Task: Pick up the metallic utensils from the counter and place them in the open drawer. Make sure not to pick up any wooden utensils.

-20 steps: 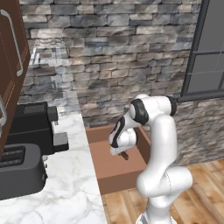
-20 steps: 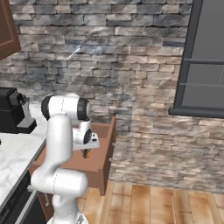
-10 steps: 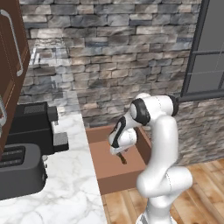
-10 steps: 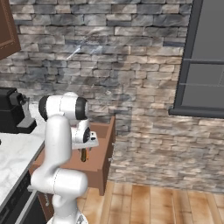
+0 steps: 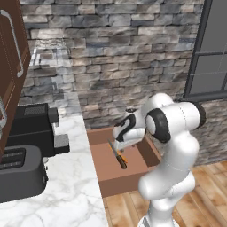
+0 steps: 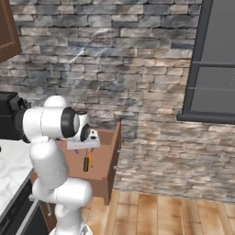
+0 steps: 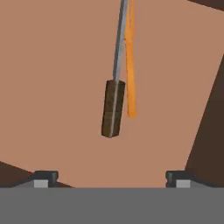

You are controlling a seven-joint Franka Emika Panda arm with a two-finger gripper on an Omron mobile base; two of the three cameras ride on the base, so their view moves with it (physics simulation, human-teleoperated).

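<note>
1. Below jaws (image 7: 111, 175), on drawer (image 7: 52, 65) floor: knife (image 7: 113, 107) w/ orange utensil (image 7: 130, 65) touching alongside.
2. Jaws wide, empty (both metal items look delivered).
3. Side-by-side lie suggests each was dropped at the same spot.

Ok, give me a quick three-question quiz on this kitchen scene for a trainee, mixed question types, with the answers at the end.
1. True or false: the knife lies inside the open drawer.
2. What lies right beside the knife? A) wooden spoon B) orange-handled utensil C) fork
3. Is the gripper holding anything?

Key:
1. True.
2. B; the two lie side by side on the drawer bottom.
3. No; its fingertips stand wide apart and empty above the drawer.
</note>
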